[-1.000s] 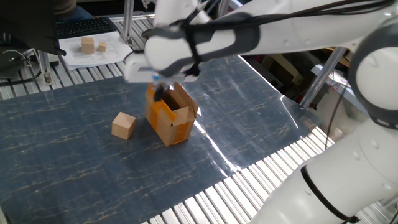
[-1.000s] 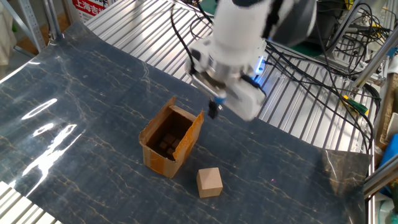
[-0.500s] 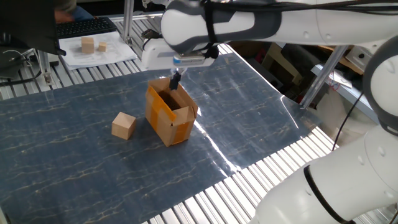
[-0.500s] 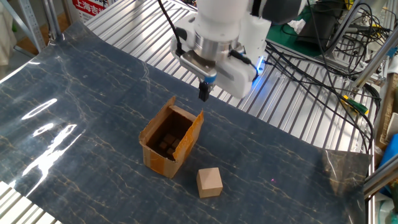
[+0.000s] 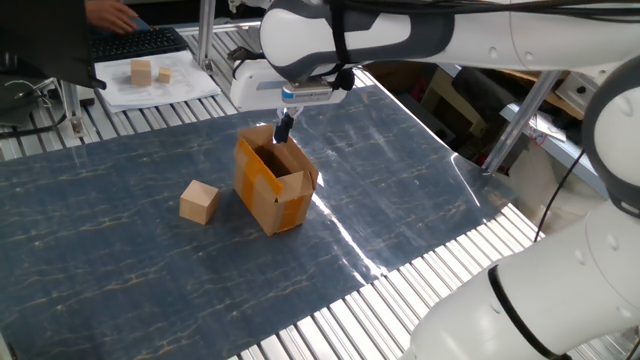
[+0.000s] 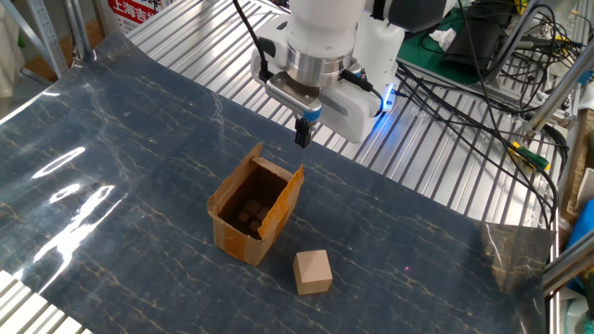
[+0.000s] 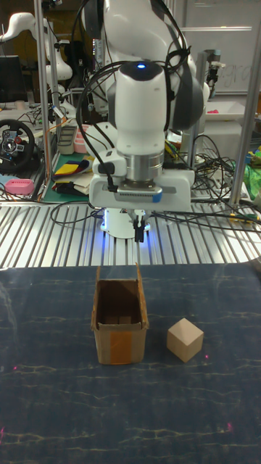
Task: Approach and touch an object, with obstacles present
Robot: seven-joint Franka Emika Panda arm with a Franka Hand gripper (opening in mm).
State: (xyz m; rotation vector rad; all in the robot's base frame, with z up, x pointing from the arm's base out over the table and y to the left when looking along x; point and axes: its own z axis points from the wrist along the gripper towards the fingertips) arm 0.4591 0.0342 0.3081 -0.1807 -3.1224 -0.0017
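Observation:
The object, a light-tan wooden cube (image 5: 199,202) (image 6: 313,272) (image 7: 184,339), rests on the dark blue mat beside the obstacle. That obstacle is an orange-brown cardboard box (image 5: 273,186) (image 6: 252,210) (image 7: 119,323) with raised flaps, open on top. My gripper (image 5: 283,130) (image 6: 303,136) (image 7: 138,233) hangs above and just behind the box's far flap, pointing down. Its fingers are shut with nothing between them. It touches neither box nor cube, and the box lies between it and the cube in the first fixed view.
Small dark pieces lie inside the box. Two pale wooden blocks (image 5: 141,72) sit on white paper at the back, near a keyboard (image 5: 135,42) and a person's hand (image 5: 110,15). Ribbed metal tabletop (image 6: 445,176) surrounds the mat; cables (image 6: 501,56) trail behind the arm.
Over the last second my gripper rose from above the box's cube-side flap and drew back beyond its far flap. In the last half second it barely moved. Box and cube stayed put.

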